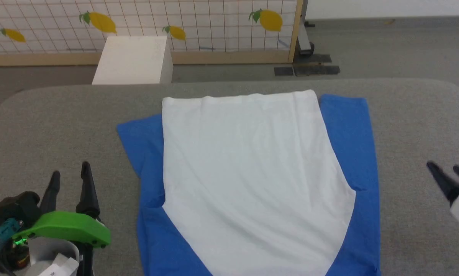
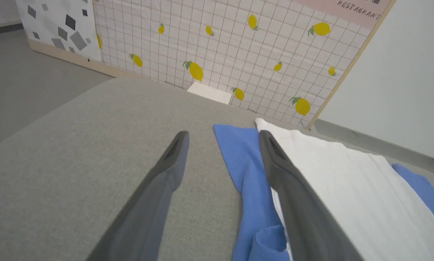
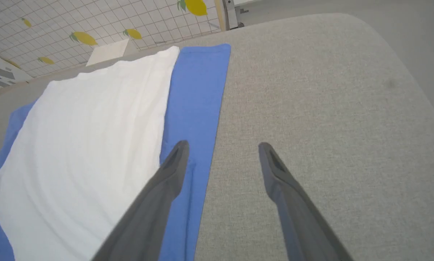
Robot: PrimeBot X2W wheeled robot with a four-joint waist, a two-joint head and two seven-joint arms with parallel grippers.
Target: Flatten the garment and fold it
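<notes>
The left fingers [image 1: 87,188] and right fingers [image 1: 442,180] are hovering, spread wide, holding nothing, beside one soft white-and-blue T-shirt [image 1: 252,172] on the grey bench [image 1: 61,122].

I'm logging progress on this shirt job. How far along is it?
Done: the garment lies flat on the table, its white body smooth. In hand: nothing; the left gripper and right gripper stand open at its sides, holding nothing. Left: the folding; the blue sleeves lie out at both sides, not laid over the body.
</notes>
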